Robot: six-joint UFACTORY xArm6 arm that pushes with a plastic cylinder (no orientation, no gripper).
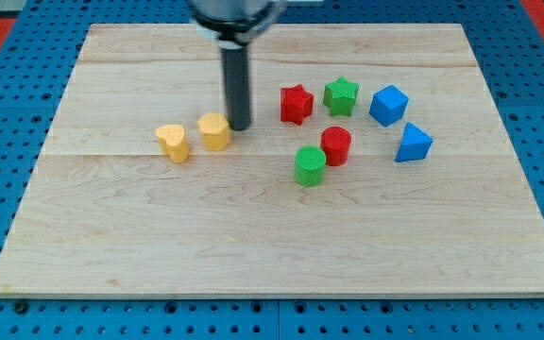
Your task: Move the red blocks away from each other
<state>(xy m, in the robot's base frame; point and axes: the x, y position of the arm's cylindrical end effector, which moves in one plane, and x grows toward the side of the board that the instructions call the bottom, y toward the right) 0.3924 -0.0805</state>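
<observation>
A red star block (296, 103) sits right of centre near the view's top. A red cylinder (335, 145) stands a little below and to its right, a short gap between them. My tip (240, 127) rests on the board left of the red star, right beside a yellow block (214, 131). The tip touches neither red block.
A second yellow block (172, 143) lies left of the first. A green star (341, 94) sits right of the red star. A green cylinder (310, 165) touches the red cylinder's lower left. A blue cube (388, 105) and a blue wedge (412, 144) lie at the right. The wooden board (253, 246) has blue pegboard around it.
</observation>
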